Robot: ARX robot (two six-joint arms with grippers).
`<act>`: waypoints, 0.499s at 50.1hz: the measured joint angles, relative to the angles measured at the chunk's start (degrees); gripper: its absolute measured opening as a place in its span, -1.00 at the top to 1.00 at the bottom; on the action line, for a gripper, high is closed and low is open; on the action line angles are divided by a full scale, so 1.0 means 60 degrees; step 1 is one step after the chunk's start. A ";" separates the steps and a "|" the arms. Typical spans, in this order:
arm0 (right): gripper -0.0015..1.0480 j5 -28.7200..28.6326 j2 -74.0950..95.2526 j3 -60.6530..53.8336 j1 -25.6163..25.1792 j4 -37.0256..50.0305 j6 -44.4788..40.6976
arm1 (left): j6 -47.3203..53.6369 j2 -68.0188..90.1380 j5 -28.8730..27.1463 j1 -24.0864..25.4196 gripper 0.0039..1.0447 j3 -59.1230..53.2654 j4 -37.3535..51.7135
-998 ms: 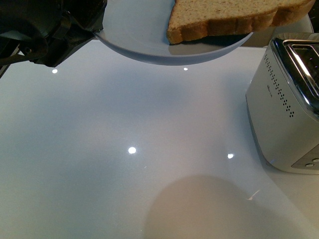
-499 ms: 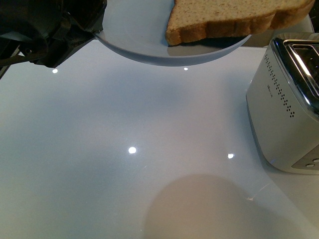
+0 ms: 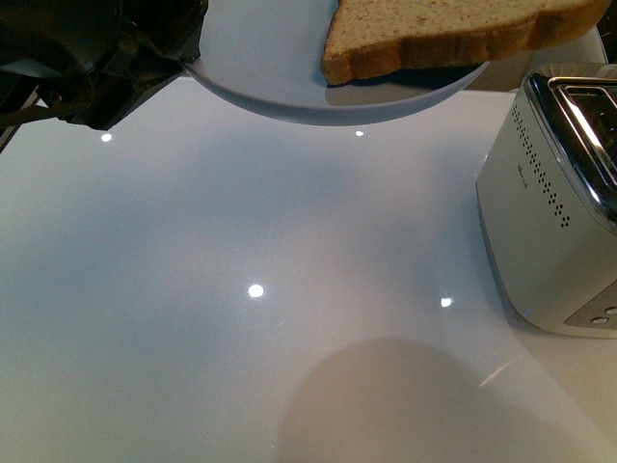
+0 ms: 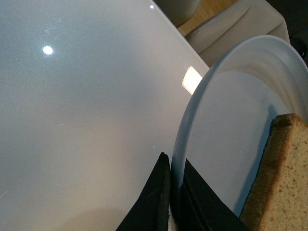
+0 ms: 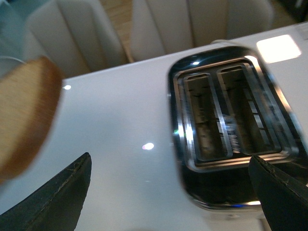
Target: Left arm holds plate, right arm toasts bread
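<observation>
Front: left gripper (image 3: 159,60) pinches the left rim of the plate (image 3: 260,77). The plate is held up off the table (image 3: 241,289), on the far side. Bread (image 3: 434,34) lies flat on the plate, its right end overhanging the rim toward the toaster (image 3: 549,212) at right. Right arm not in this view.

Left wrist: jaws narrow, one finger on each face of the rim. This view also shows the clamp. No toaster here.

Right wrist: right gripper (image 5: 168,163) spread wide and empty, above the toaster. Both slots look empty, and only this view shows them. Bread is blurred at the frame edge, well apart from the fingers.

My read of the step: right arm goes for the bread. Grab the overhanging end by its crust edges, keep the plate level, and line the slice up with a slot before lowering.
</observation>
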 joint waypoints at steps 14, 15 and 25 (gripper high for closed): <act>-0.83 -0.0907 0.1807 0.1191 0.1020 0.0816 0.2659 | 0.0000 0.0000 0.0004 0.0000 0.95 0.0000 0.0000; -0.83 -0.0943 0.1861 0.1202 0.1049 0.0838 0.2732 | 0.0004 0.0000 0.0004 0.0000 0.95 0.0000 0.0000; -0.83 -0.1701 0.2656 0.1282 0.1392 0.1464 0.4135 | 0.0000 0.0000 0.0000 0.0000 0.95 0.0000 0.0000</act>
